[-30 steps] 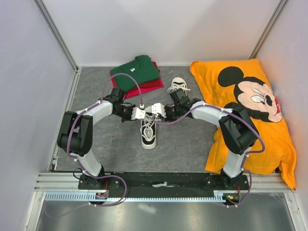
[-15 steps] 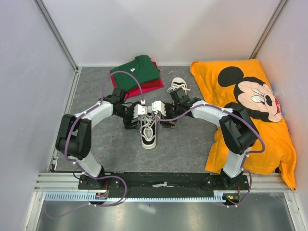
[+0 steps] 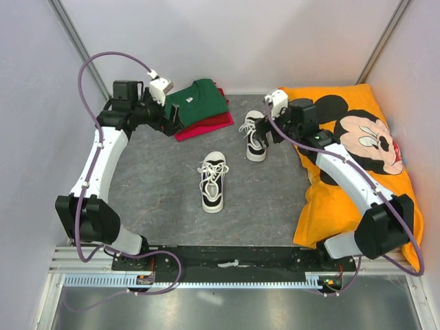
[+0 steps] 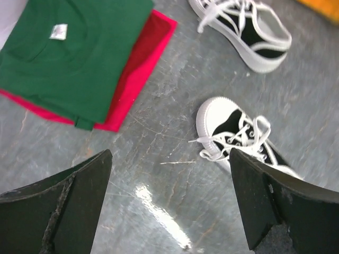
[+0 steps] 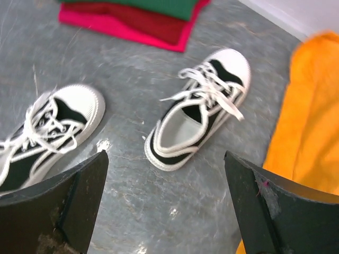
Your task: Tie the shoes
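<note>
- The left claw (image 3: 172, 118) hangs released at the far left of the grey surface (image 3: 151, 192), over the edge of the folded shirts, with nothing between its fingers.
- In the left wrist view its two dark fingers (image 4: 58, 211) stand wide apart and only bare surface shows between them.
- The right claw (image 3: 273, 130) is released too, and hangs just beside the far shoe (image 3: 256, 137) without touching it.
- In the right wrist view its fingers (image 5: 286, 211) are spread wide and hold nothing.
- The shoes lie well apart from each other.
- The middle shoe (image 3: 213, 181) lies alone near the centre of the surface, with its white toe cap pointing away from the arm bases.
- Its white laces (image 4: 241, 135) are bunched over the tongue, and I cannot tell whether they are knotted.
- The far shoe lies just beside the orange cloth (image 3: 357, 179), which bears a cartoon mouse.
- White laces (image 5: 209, 90) lie loosely across the top of the far shoe, and its white insole shows.
- A green shirt (image 3: 196, 102) lies folded on top of a red shirt (image 3: 206, 124) at the far side, to the left of the far shoe.
</note>
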`<state>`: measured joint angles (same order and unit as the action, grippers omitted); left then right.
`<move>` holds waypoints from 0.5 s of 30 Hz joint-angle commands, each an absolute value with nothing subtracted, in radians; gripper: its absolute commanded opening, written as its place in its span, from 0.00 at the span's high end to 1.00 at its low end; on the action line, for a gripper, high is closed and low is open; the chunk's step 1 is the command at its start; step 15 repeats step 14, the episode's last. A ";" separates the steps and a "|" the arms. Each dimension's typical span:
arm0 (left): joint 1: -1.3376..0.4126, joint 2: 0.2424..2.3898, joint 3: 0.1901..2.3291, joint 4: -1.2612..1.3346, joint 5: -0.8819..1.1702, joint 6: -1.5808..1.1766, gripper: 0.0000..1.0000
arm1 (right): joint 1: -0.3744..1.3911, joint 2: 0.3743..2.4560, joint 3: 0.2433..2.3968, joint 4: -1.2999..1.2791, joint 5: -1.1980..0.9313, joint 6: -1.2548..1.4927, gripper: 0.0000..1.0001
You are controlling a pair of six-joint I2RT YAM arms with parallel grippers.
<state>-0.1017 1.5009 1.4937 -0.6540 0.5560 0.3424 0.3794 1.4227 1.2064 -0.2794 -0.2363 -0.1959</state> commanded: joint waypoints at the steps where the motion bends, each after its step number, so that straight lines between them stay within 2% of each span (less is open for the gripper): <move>1: -0.100 1.502 1.464 -0.735 0.491 0.118 0.01 | 0.300 1.335 1.097 -0.304 -0.123 0.072 0.02; 8: -0.101 1.356 1.137 -0.618 0.411 0.095 0.01 | 0.245 1.143 0.858 -0.333 -0.149 0.097 0.02; 15: -0.098 1.312 1.091 -0.614 0.397 0.077 0.01 | 0.244 1.123 0.854 -0.348 -0.161 0.062 0.02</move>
